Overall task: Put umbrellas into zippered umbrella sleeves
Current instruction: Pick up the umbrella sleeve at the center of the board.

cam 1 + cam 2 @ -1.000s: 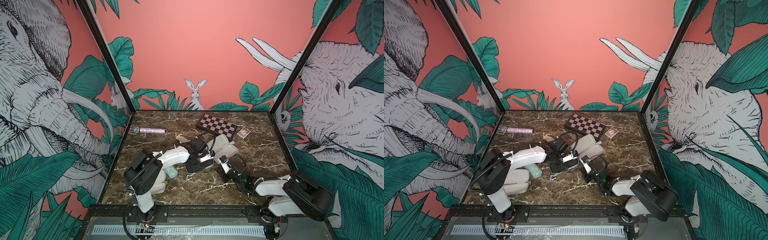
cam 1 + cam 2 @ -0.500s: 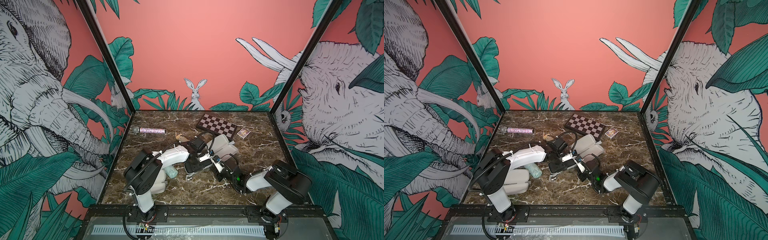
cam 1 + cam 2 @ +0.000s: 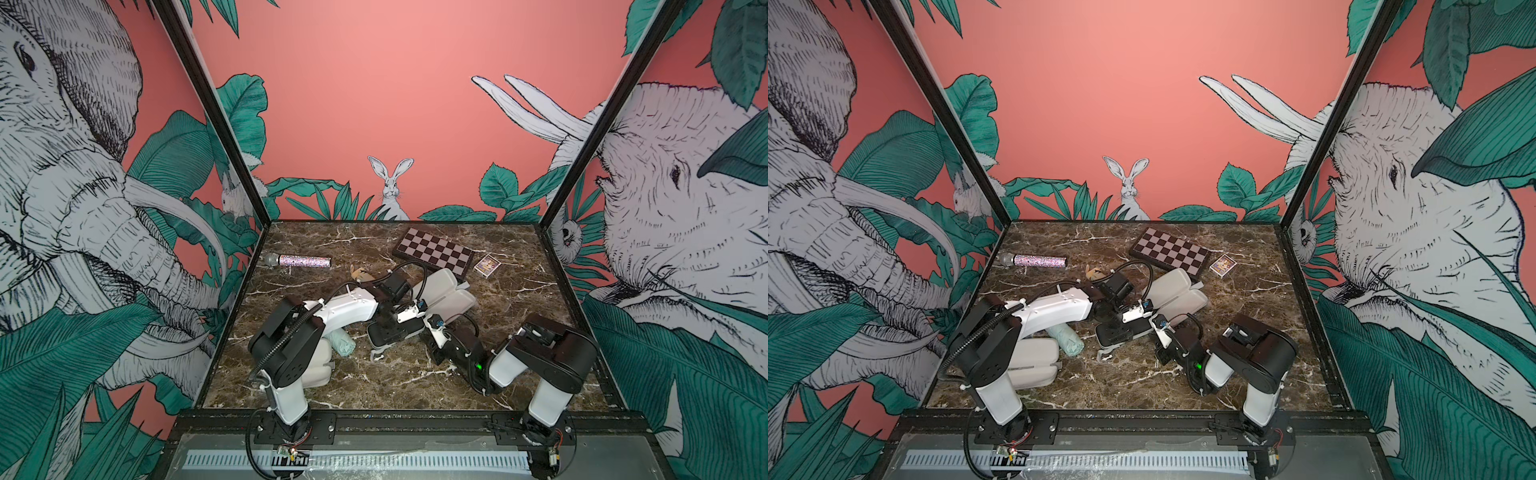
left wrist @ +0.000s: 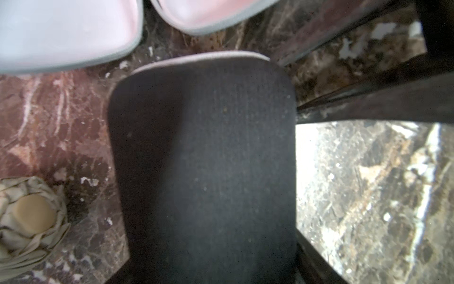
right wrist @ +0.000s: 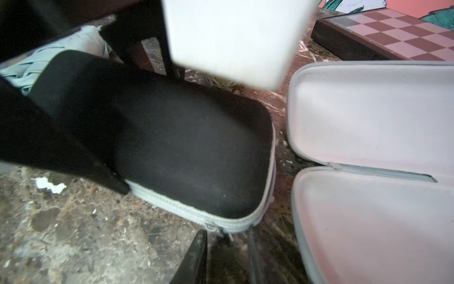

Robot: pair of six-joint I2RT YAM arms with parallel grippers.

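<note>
- Black sleeve (image 3: 399,334) lies flat near the middle of the marble table (image 3: 395,386). Its lid is down, and in the right wrist view the grey zip band runs round its rim.
- Left gripper (image 3: 388,322) comes down on the black sleeve from above. Its jaws stand wide across the sleeve's width: one finger (image 5: 110,180) touches the zip band on the near side and the other passes behind the far side. We read this as a clamp on the sleeve.
- Right gripper (image 5: 227,237) sits low at the sleeve's corner, with a narrow gap between its fingers (image 5: 196,255). The zip pull (image 5: 211,226) lies right at the fingertips. We see no pinch on it.
- Open sleeve (image 3: 446,291) lies just behind and to the right of the black one. Both halves are spread flat with the pale grey lining up. It is apart from the black sleeve, with bare marble between them.
- Mint umbrella (image 3: 343,343) lies on the table to the left of the black sleeve, outside any sleeve and partly under the left forearm.
- Pale sleeve (image 3: 1034,361) lies just beside the mint umbrella, by the left arm's base, and is partly hidden. We cannot tell whether it is zipped.
- Tan umbrella (image 3: 360,273) lies on the marble behind the left wrist. Only its end shows in both top views, and the left wrist view shows its crinkled folds and round cap.
- Glitter microphone (image 3: 301,261) lies toward the back left.
- Chessboard (image 3: 434,252) sits at the back centre, with a small card box (image 3: 487,264) to its right.
</note>
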